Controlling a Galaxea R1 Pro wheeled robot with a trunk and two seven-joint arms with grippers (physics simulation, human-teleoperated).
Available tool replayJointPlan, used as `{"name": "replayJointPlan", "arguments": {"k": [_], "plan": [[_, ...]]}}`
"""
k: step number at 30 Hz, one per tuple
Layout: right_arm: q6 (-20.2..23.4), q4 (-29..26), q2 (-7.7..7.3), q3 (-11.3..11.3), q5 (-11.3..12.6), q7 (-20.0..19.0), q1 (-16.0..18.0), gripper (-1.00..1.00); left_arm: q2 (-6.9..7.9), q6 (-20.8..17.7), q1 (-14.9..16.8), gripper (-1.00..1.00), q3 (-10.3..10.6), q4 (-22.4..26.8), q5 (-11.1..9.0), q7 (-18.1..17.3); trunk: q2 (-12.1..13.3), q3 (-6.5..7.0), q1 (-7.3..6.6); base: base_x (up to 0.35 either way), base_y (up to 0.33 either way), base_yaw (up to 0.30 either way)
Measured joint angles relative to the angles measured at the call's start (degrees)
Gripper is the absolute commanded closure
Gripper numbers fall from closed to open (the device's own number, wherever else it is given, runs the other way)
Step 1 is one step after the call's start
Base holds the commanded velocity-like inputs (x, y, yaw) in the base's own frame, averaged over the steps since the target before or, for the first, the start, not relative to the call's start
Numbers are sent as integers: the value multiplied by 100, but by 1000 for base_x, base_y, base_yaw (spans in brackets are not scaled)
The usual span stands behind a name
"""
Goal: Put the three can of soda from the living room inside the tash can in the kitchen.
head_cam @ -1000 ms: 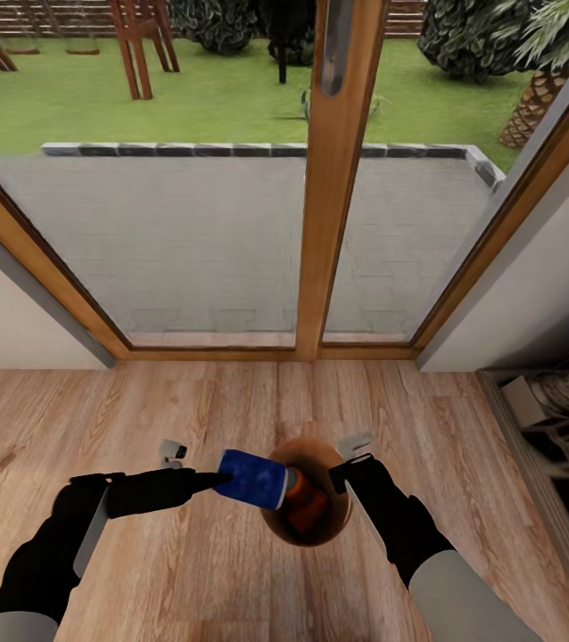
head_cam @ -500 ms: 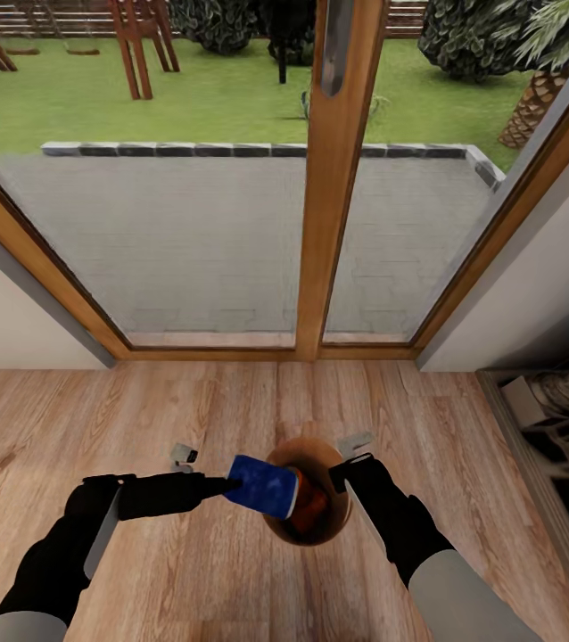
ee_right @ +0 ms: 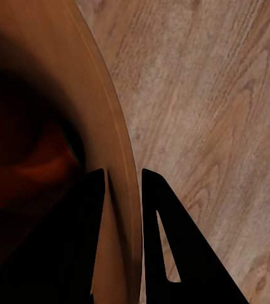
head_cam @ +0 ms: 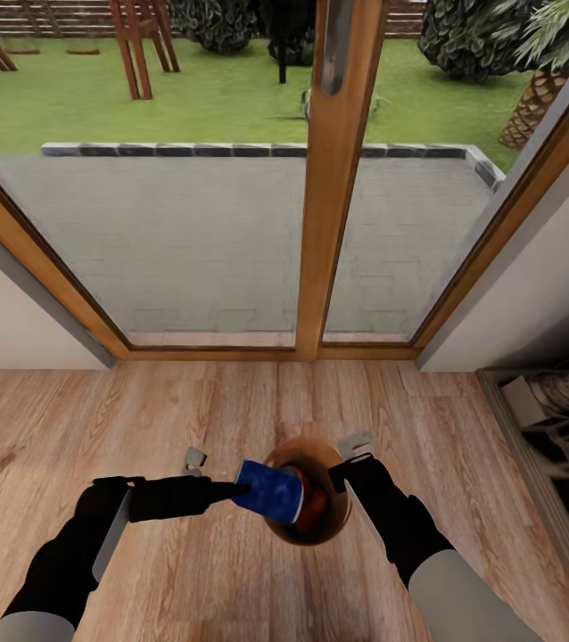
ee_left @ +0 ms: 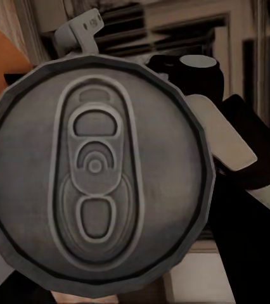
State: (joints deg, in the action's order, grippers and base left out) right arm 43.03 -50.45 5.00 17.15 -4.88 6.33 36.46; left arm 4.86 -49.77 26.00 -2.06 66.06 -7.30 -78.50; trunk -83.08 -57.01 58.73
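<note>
Lower centre: left gripper (head_cam: 236, 489) jaws grasping blue soda can (head_cam: 269, 489), no readable label, over trash can (head_cam: 327, 524) rim | right gripper (ee_right: 123, 183) jaws clenched on trash can's wall | wood floor (head_cam: 213, 401)

Blue cans: one (head_cam: 269, 490), over the bin's left rim.
Bins: one (head_cam: 338, 522).
Orange cans inside: perhaps one (head_cam: 313, 505), dim.
Grippers: two.
</note>
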Motion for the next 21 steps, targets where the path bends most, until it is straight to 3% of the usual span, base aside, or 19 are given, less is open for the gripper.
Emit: {"name": "replayJointPlan", "arguments": {"k": [13, 21], "plan": [[0, -1, 9, 2, -8, 7, 0, 100, -6, 11, 0, 100, 43, 10, 0, 78, 0, 0, 0, 0, 0, 0], [8, -6, 9, 2, -9, 9, 0, 100, -245, 19, 0, 100, 42, 54, -1, 619, 0, 0, 0, 0, 0, 0]]}}
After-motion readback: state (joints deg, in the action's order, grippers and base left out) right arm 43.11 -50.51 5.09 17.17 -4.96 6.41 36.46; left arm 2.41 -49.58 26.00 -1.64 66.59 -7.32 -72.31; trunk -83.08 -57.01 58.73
